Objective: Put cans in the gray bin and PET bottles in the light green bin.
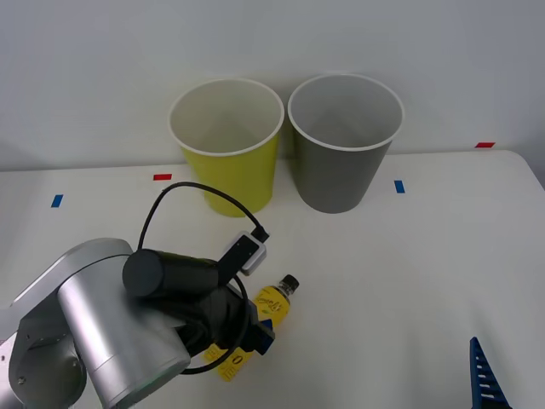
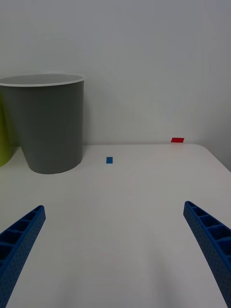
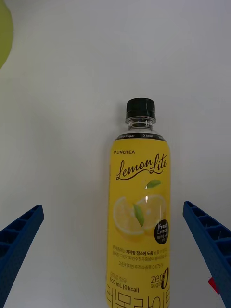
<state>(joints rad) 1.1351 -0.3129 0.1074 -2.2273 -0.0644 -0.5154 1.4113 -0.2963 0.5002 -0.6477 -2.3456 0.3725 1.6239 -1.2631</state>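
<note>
A PET bottle (image 1: 274,308) with a yellow label and black cap lies on the white table, cap pointing toward the bins. In the left wrist view the bottle (image 3: 140,211) lies between my blue fingers (image 3: 19,240) without touching them. My left gripper (image 3: 115,260) is open just above it, at the front left of the table (image 1: 243,336). The light green bin (image 1: 228,145) and the gray bin (image 1: 343,141) stand upright side by side at the back. My right gripper (image 2: 115,250) is open and raised at the front right, its fingers (image 1: 484,375) over bare table.
Small blue (image 1: 398,186) and red (image 1: 162,177) tape marks lie on the table near the bins. A white wall stands right behind the bins. The gray bin (image 2: 48,122) stands ahead of my right gripper, with open table between.
</note>
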